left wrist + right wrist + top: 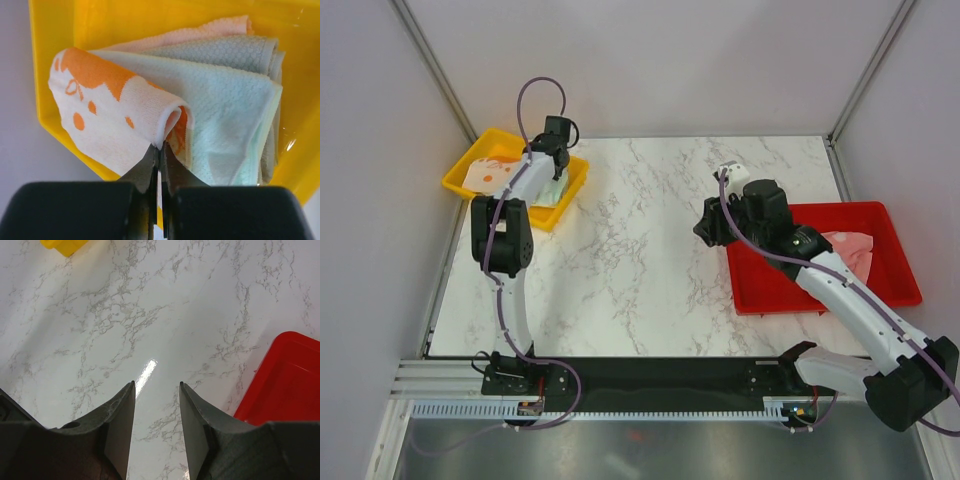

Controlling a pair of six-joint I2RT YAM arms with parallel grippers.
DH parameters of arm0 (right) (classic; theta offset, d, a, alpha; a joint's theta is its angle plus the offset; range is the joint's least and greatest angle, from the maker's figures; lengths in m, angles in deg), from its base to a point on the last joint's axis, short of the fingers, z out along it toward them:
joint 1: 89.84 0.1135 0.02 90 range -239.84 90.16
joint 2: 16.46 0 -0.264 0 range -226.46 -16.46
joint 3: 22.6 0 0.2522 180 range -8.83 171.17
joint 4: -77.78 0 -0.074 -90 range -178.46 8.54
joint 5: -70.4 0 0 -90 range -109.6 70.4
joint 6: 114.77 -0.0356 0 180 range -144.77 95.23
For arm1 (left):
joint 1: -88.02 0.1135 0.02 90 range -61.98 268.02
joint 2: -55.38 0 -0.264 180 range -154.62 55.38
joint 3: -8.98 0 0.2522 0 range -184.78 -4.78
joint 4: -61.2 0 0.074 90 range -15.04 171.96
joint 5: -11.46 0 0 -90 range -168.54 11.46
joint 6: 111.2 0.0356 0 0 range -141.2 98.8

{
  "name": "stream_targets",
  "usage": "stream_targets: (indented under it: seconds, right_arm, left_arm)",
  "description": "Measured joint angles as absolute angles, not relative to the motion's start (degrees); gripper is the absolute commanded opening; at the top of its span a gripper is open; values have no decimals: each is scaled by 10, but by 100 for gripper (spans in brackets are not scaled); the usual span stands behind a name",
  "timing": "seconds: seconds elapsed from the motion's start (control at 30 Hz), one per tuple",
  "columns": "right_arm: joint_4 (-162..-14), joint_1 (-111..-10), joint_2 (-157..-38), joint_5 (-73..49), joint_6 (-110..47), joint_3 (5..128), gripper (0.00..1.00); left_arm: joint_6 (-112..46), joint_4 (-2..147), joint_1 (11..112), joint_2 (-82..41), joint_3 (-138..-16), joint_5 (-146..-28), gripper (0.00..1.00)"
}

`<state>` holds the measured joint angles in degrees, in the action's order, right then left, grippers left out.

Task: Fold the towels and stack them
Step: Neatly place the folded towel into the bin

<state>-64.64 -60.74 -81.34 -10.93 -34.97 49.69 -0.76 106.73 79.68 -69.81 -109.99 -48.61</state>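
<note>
left claw (161,150) is pinched tight on the rolled edge of the cream-and-orange towel (105,110). just beyond its tips and to their right, the mint towel (225,115), grey towel (220,50) and pink towel (200,32) lie stacked in the yellow tray (55,20). right claw (157,387) hangs half open, holding nothing, over the desk (150,305), with the red tray (285,380) at its right.

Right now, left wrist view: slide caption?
Left end effector pinches the orange-print towel at its fold, in the yellow tray.

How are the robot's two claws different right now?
The left gripper is shut, pinching the orange-patterned towel; the right gripper is open and empty. The left gripper is at the yellow tray; the right gripper hangs over the marble table beside the red tray. Both have two dark fingers.
</note>
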Motion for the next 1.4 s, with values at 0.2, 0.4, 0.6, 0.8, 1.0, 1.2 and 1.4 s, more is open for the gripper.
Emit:
stream_targets:
  seconds: [0.2,0.4,0.6,0.8,1.0,1.2,1.4]
  right_arm:
    - [-647,-607,-798,-109,-350,497,49]
    - [-647,-607,-795,-109,-350,497,49]
    - [-647,-607,-796,-109,-351,497,49]
    - [-629,-607,-812,-148,-383,519,50]
    - [-566,-702,-856,-279,-464,618,59]
    - [-527,-918,-900,-388,-523,627,64]
    - [-532,-1086,-990,-401,-533,588,63]
  left_arm:
    - [-8,1083,781,-673,-1111,-487,6]
    - [-8,1097,779,-673,-1105,-492,35]
    - [-9,1111,773,-673,-1096,-504,49]
    - [-44,1151,763,-661,-1102,-552,55]
    - [-154,1164,748,-556,-1085,-739,99]
    - [-279,1094,734,-363,-963,-950,100]
    - [-355,1016,733,-269,-840,-1048,100]
